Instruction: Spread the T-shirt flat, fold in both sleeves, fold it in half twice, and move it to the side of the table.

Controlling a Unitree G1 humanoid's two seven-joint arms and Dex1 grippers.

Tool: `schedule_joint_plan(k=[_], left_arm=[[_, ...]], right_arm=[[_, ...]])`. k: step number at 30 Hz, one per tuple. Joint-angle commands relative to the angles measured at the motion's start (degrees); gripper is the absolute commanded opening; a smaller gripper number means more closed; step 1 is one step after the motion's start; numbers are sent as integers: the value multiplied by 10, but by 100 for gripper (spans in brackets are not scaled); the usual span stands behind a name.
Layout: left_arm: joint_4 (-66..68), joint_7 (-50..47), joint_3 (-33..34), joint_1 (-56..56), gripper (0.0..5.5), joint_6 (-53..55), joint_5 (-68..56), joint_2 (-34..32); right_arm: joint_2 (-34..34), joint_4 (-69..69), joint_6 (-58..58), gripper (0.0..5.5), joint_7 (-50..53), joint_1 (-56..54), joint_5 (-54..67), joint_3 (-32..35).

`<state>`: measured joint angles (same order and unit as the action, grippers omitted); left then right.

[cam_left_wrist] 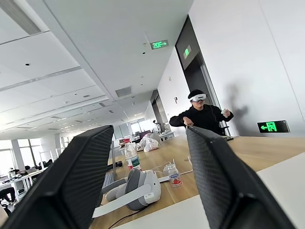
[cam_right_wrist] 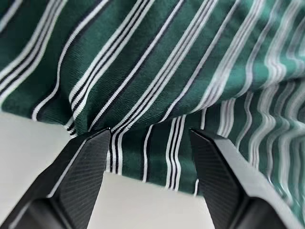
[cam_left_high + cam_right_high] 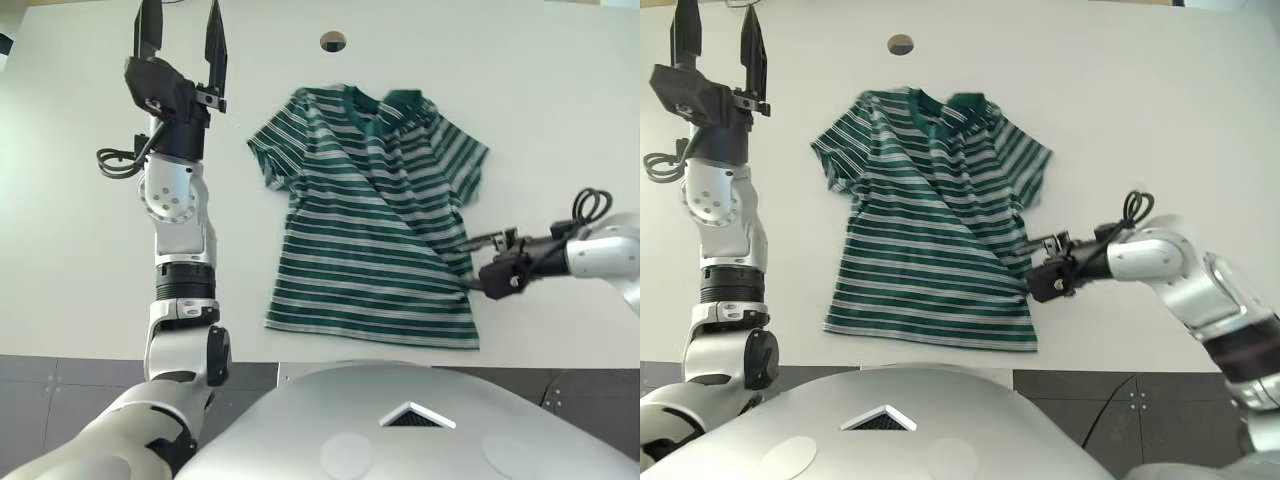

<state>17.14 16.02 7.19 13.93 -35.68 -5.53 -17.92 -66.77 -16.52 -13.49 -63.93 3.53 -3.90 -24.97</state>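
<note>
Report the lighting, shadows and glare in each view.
Left eye view: table evenly bright, no glare, only a faint shadow along the shirt hem. Left wrist view: left gripper dark against a bright room. Right wrist view: soft shade under the shirt's fold, by the right gripper.

a white desk [image 3: 560, 120] with a round hole [image 3: 333, 41] stands over dark floor tiles [image 3: 60, 390], in an open office with white ceiling [image 1: 95, 43], green exit signs [image 1: 159, 44] and wooden tables [image 1: 257, 148].

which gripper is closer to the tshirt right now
Right. The right gripper is at the right side edge of the T-shirt, open, with its fingertips at the fabric. The left gripper is also open, off to the shirt's left and well apart from the cloth.
</note>
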Motion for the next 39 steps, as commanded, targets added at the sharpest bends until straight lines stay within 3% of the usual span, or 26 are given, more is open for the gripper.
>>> schedule_joint_plan(k=[1, 6, 11, 17, 24, 27, 31, 34, 39], left_arm=[[-18, 13, 9, -13, 283, 26, -14, -15], [-46, 14, 15, -32, 283, 45, -18, -21], [-74, 17, 25, -43, 283, 67, -24, -29], [-69, 24, 28, -51, 283, 64, -29, -31], [-42, 30, 33, -62, 283, 37, -31, -26], [-34, 30, 31, -60, 283, 32, -31, -24], [-16, 30, 31, -57, 283, 23, -31, -19], [5, 33, 27, -53, 283, 10, -29, -16], [36, 38, 28, -40, 283, -6, -32, -19]], right_arm=[[-5, -8, 47, 305, -22, 41, -11, -8], [102, 33, 18, 305, 27, -82, 37, 53], [163, 123, 46, 305, -3, -180, 128, 98], [215, 340, -9, 305, 16, -240, 55, 85], [324, 634, -57, 305, 209, -369, -50, 89], [335, 725, -65, 305, 247, -392, -75, 86], [324, 820, -76, 305, 291, -401, -161, 29], [299, 863, -73, 305, 344, -421, -222, -10], [284, 894, -76, 305, 440, -482, -257, -19]])
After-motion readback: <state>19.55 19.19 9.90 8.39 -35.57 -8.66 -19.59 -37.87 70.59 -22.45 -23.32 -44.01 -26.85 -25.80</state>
